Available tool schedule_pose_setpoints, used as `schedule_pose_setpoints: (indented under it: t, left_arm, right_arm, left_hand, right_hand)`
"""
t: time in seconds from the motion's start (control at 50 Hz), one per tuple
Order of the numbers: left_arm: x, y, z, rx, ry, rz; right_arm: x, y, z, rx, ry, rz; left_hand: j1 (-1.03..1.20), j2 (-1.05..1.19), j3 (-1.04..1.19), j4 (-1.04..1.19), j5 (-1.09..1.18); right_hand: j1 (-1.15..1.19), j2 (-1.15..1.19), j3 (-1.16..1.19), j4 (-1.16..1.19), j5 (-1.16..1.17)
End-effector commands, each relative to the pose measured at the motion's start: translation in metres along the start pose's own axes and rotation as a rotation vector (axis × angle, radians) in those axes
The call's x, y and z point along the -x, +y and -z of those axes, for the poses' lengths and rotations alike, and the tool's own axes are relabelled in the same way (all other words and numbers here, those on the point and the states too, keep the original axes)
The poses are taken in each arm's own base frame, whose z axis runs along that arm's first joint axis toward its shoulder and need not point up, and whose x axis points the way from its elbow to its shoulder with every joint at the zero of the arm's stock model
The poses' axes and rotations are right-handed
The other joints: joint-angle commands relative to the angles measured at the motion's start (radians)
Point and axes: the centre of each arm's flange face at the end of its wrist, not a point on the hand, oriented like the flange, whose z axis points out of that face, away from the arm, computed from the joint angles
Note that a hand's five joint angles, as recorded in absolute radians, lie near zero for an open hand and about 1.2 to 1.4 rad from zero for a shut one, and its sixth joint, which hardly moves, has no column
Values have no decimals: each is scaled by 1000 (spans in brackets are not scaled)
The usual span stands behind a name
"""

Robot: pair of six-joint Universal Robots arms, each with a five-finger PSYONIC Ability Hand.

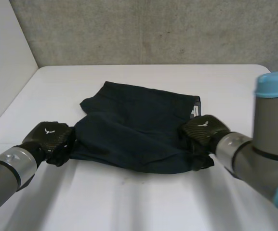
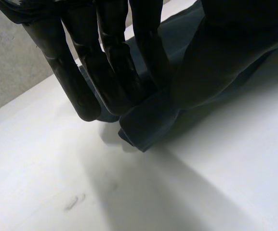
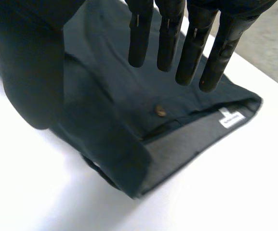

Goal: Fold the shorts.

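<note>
While the left hand (image 2: 112,62) pinches a folded edge of the shorts (image 1: 139,130) between its fingers and thumb, the right hand (image 3: 139,38) hovers with straight, spread fingers above the waistband end and holds nothing. The shorts lie on the table (image 1: 143,202) between both hands. A fold looks to be in hand, and the right hand probably needs its own grip next.

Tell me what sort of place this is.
Most likely a robotics lab or test cell, not a home. A plain white table stands against a bare grey concrete wall, and the robot's left hand and right hand flank dark shorts lying on it.
</note>
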Motion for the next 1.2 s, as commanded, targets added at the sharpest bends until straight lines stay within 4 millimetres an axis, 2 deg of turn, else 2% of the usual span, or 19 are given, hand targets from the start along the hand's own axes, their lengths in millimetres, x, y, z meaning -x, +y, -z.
schedule_pose_setpoints:
  t: [0.02,0.22,0.42,0.46,0.48,0.5,0.52,0.64,0.66,0.68,0.7,0.76,0.78,0.82,0.9,0.96,1.02,1.18,1.2]
  left_arm:
    - [1,6,5,16,-12,11]
    - [0,7,8,13,-11,11]
    - [2,7,6,6,-19,11]
    - [1,7,5,5,-18,10]
    - [2,7,4,4,-18,10]
    - [2,7,4,3,-19,9]
    - [1,7,4,2,-17,9]
    - [4,-3,6,-31,-30,-2]
    - [8,-14,10,-72,-49,-12]
    - [11,-23,13,-104,-65,-21]
    - [14,-31,18,-137,-81,-28]
    - [23,-66,38,-271,-137,-55]
    - [25,-75,43,-309,-152,-63]
    - [32,-102,61,-421,-198,-78]
    - [42,-138,87,-565,-247,-64]
    - [43,-147,91,-596,-236,-33]
    - [43,-142,82,-563,-219,-18]
    - [31,-100,5,-318,-96,35]
    - [29,-91,-13,-271,-82,37]
  right_arm:
    - [-23,15,20,-9,41,-84]
    - [-11,44,16,-48,50,-89]
    - [-6,65,-13,-57,45,-90]
    - [-7,65,-17,-63,46,-91]
    - [-8,63,-21,-83,51,-92]
    - [-9,62,-24,-94,57,-93]
    - [-10,61,-25,-106,63,-95]
    - [-22,37,-24,-181,105,-76]
    - [-25,28,-19,-205,115,-71]
    - [-29,17,-12,-237,129,-65]
    - [-36,-7,8,-305,160,-45]
    - [-42,-39,40,-396,192,-3]
    - [-45,-58,59,-439,213,28]
    - [-50,-72,73,-457,232,52]
    - [-56,-92,90,-453,242,74]
    - [-58,-100,95,-436,239,85]
    - [-58,-99,82,-377,224,119]
    - [-44,-69,20,-192,173,158]
    - [-44,-64,12,-168,169,158]
  left_hand:
    - [239,198,206,196,254]
    - [239,198,206,196,254]
    - [239,198,206,196,254]
    - [239,198,206,196,254]
    - [239,198,206,196,254]
    - [239,198,206,196,254]
    - [239,198,206,196,254]
    - [239,198,206,196,254]
    - [239,198,206,196,254]
    - [239,198,206,196,254]
    - [239,198,206,196,254]
    - [239,198,206,196,254]
    - [239,198,206,196,254]
    - [239,198,206,196,254]
    - [239,198,206,196,254]
    - [239,198,206,196,254]
    - [239,198,206,196,254]
    - [239,198,206,196,254]
    - [239,198,206,196,254]
  right_hand:
    - [83,31,36,36,36]
    - [89,37,42,42,42]
    - [194,142,147,147,148]
    - [326,274,279,279,279]
    - [690,638,643,643,643]
    - [923,871,876,876,877]
    - [977,925,930,930,930]
    - [977,925,930,930,931]
    - [977,925,930,930,931]
    - [977,925,930,930,931]
    - [977,925,930,930,931]
    - [977,925,930,930,931]
    - [977,925,930,930,931]
    - [977,925,930,930,931]
    - [977,925,930,930,931]
    - [977,925,930,930,931]
    - [977,925,930,930,931]
    - [977,925,930,930,931]
    - [977,925,930,930,931]
